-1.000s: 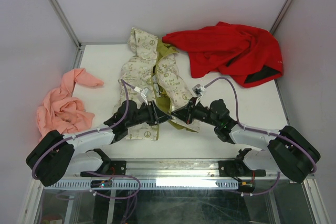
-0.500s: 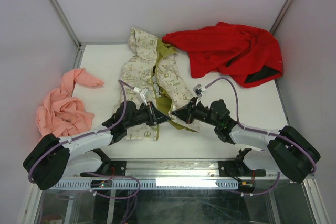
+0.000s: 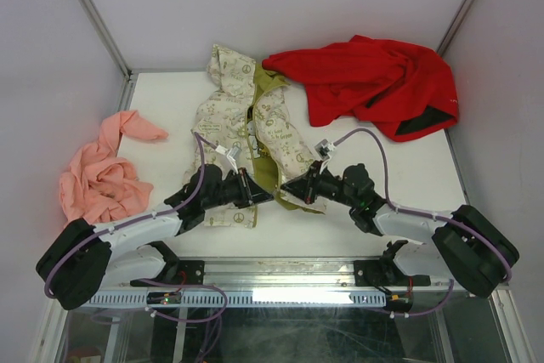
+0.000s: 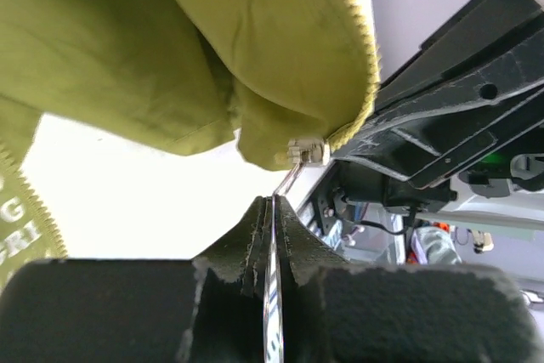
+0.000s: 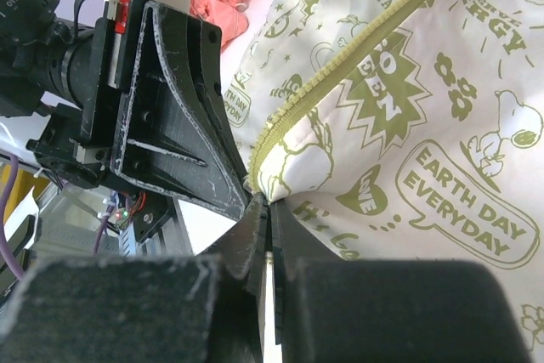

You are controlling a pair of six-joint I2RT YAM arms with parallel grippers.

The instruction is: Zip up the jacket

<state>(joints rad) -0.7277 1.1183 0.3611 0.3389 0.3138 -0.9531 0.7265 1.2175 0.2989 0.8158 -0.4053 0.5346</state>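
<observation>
A red garment lies crumpled at the far right corner of the white worktop, spilling past its edge. A salmon-pink garment is bunched over the worktop's left edge.

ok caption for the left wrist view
Left tool shut on the jacket's zipper pull, olive lining above.
</observation>
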